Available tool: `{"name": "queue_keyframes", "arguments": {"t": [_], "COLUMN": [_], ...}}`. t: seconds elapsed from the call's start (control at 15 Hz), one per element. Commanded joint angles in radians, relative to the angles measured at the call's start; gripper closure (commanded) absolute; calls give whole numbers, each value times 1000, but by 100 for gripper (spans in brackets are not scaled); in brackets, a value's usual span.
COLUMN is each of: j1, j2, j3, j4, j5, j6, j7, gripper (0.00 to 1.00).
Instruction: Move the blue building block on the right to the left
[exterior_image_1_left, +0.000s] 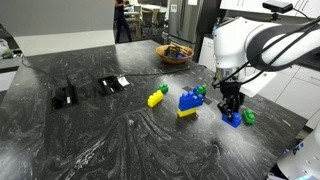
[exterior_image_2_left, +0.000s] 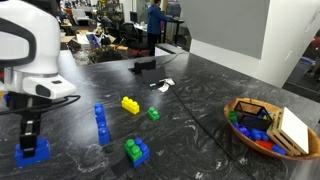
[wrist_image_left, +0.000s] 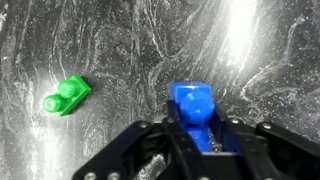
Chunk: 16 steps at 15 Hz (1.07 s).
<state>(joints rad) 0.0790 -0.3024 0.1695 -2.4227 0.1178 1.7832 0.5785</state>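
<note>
The small blue building block sits between my gripper's fingers in the wrist view, and the fingers press on both its sides. In both exterior views the gripper points straight down with the blue block at its tips, at or just above the black marble tabletop. A small green block lies on the table close beside it.
A larger blue block on a yellow base stands nearby with a green piece by it. A yellow block lies further on. A bowl of blocks and two black items are also on the table.
</note>
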Motion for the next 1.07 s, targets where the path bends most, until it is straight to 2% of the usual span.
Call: {"name": "queue_keyframes", "arguments": {"t": [0.0,0.13,0.2,0.47,0.67,0.8,1.0], "j1": [-5,-6,-12,-18,-12,-8,2], "j2": [0,6,1,-1,15,30,68], "j3": [4,5,13,47,65,64,49], "j4": [-13,-19,-30,-62,-73,-76,-81], "j5": [110,169,164,76,17,1,15], "j6": [84,130,168,277,296,300,314], "j7": [107,183,237,486,630,693,716], "gripper": [90,90,90,90,90,90,90]}}
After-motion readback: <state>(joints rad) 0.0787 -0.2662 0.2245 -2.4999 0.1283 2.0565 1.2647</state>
